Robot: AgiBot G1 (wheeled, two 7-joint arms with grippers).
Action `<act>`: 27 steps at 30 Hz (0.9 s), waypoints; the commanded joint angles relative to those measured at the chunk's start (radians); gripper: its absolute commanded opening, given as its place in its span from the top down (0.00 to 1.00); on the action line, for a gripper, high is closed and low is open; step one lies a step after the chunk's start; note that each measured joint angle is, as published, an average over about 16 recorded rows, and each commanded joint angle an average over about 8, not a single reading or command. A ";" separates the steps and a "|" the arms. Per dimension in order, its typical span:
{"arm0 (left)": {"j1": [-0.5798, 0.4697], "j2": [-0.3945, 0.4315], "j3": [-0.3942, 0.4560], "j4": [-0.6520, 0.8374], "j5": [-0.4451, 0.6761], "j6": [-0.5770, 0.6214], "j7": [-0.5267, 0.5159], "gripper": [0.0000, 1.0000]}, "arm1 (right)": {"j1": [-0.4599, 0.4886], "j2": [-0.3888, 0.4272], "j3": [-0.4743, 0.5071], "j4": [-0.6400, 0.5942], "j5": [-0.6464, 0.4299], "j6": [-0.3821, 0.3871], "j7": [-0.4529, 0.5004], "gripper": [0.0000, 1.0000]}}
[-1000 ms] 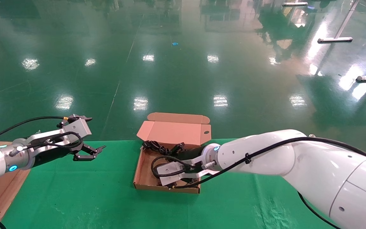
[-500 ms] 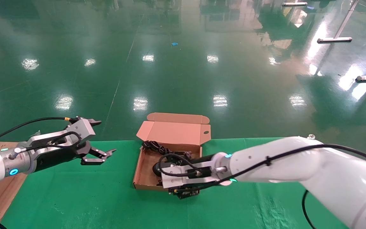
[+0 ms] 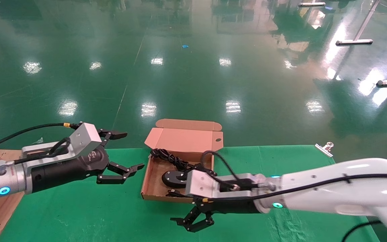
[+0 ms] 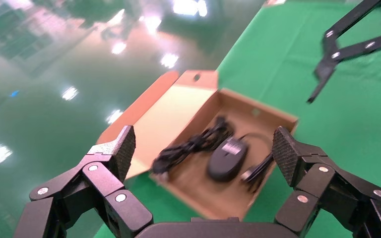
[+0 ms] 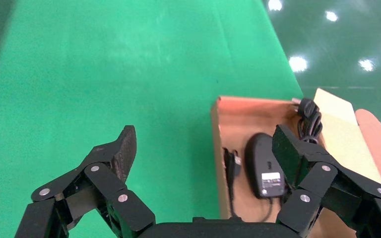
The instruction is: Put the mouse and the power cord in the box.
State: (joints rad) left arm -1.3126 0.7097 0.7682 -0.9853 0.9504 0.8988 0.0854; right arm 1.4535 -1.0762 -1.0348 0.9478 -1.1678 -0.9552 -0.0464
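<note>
- Head view shows the box open on the green tabletop, its lid standing at the far side.
- The mouse lies inside, label face up in the right wrist view, with its thin cable and USB plug beside it on the box floor.
- The power cord lies bunched along the box's far wall near the lid hinge.
- The right gripper hangs just outside the box's near edge, fingers spread wide and holding nothing.
- The left gripper hovers to the box's left, also wide open and empty.
- Both items look light. The mouse shell is hard and smooth, best pinched across its narrow sides; the cord is floppy and springy, so take it at the bundle's twisted middle rather than a loose loop.
- Both things appear to be inside already; closing the lid looks to be what remains.
</note>
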 commanded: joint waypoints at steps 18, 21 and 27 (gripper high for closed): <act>0.122 -0.051 -0.251 -0.154 -0.113 0.307 -0.140 0.00 | -0.197 0.242 0.393 0.175 0.228 -0.281 0.122 0.00; 0.142 -0.059 -0.290 -0.178 -0.131 0.355 -0.162 0.00 | -0.228 0.280 0.455 0.203 0.263 -0.325 0.141 0.00; 0.180 -0.075 -0.370 -0.226 -0.166 0.452 -0.207 0.00 | -0.291 0.357 0.579 0.258 0.335 -0.414 0.179 0.00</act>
State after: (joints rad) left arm -1.1324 0.6351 0.3983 -1.2116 0.7840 1.3506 -0.1213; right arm 1.1629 -0.7196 -0.4557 1.2058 -0.8325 -1.3696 0.1331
